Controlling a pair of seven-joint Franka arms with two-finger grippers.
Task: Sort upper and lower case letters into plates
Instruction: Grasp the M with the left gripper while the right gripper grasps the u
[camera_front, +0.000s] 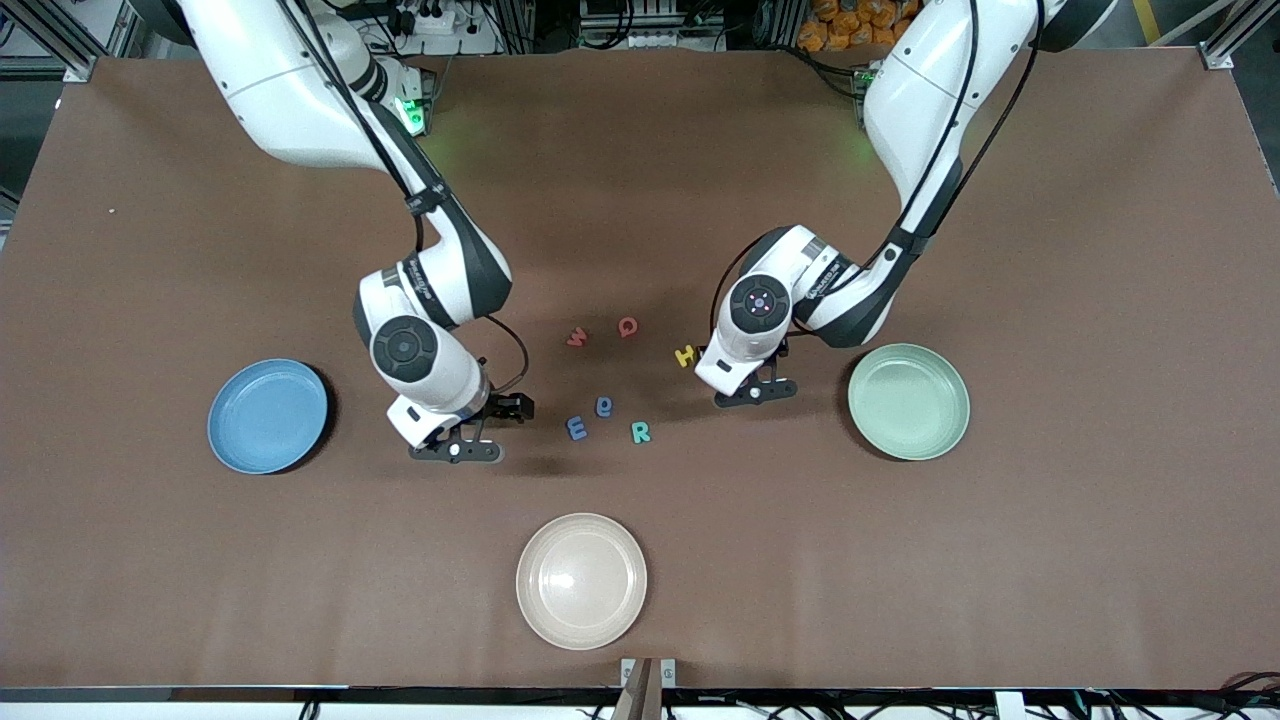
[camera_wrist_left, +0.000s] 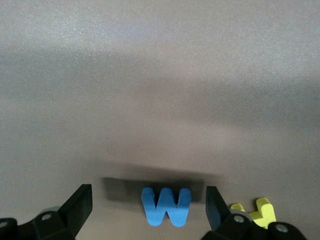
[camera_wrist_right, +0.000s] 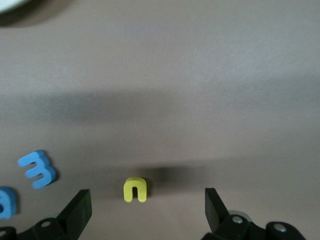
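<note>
Blue plate (camera_front: 268, 415) at the right arm's end of the bench, nothing in it. Right pincer (camera_front: 455, 452) low over the bench just beside it, fingers spread wide, grasping nothing. Right wrist view: yellow n (camera_wrist_right: 135, 190) flat on the bench directly under that pincer, in the gap between the two fingers, roughly centred, touching neither. Blue E (camera_front: 577, 428) and blue e (camera_front: 604, 406) lie outside the gap, toward the bench middle.

Mid-bench cluster: red w (camera_front: 577, 337) and red Q (camera_front: 627, 326) farther from the front camera, teal R (camera_front: 640, 432) beside the E, yellow H (camera_front: 685, 355) close by the left arm's wrist.

Left pincer (camera_front: 755, 393) low over the bench near the mint plate (camera_front: 908, 401), also released and wide, grasping nothing. Left wrist view: blue W (camera_wrist_left: 166, 206) flat between its fingers, long axis across the gap, sitting a bit toward the finger on the H side; H lies just outside that finger. Cannot tell the W's case.

Cream plate (camera_front: 581, 580) nearest the front camera, empty.

Judgement: all three plates unfilled, sorting not begun. Each arm already lined up on its own piece, so the move is straight down and clench. H close to the left finger could get nudged
</note>
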